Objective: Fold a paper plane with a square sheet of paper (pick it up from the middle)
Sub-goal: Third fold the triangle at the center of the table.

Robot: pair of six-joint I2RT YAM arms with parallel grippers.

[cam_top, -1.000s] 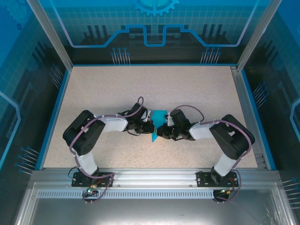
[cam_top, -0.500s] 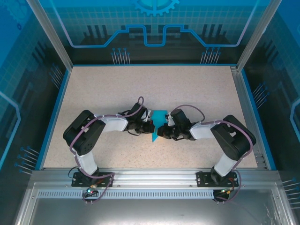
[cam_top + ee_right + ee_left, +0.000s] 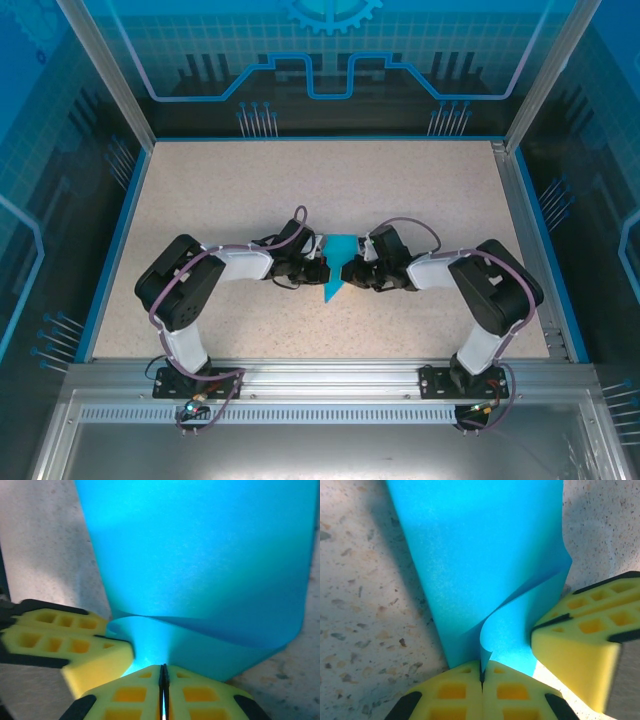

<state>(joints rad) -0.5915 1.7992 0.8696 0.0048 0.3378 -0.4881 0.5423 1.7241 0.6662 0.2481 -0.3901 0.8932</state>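
Speckled table [image 3: 250, 190], one teal paper [image 3: 340, 250]; left claw [image 3: 482, 672] pinching it, right claw [image 3: 163, 672] pressing on it

Partly folded teal-blue paper [image 3: 342, 247] sits at the centre of the overhead view, wide at top, tapering to a sharp lower tip, one layer curling upward.

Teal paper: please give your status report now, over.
Left gripper shut on the teal paper. Right gripper pressing on it from the opposite side. Paper partly folded, sharp tip toward the arm bases. Nothing in the way.
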